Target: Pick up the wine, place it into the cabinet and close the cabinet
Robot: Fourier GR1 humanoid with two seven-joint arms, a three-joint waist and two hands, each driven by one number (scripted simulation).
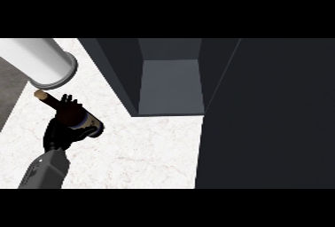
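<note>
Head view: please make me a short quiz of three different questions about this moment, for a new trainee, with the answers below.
1. True or false: the cabinet stands open and nothing shows on the part of its shelf that is in view.
2. What does the left hand hold?
A. a white cup
B. the wine bottle
C. a plate
3. Fill in the word: the bottle's cork end points toward the white ______ at the upper left of the counter.

Key
1. True.
2. B; the fingers curl round the bottle's body.
3. Cylinder. The right hand does not show in this view.
</note>
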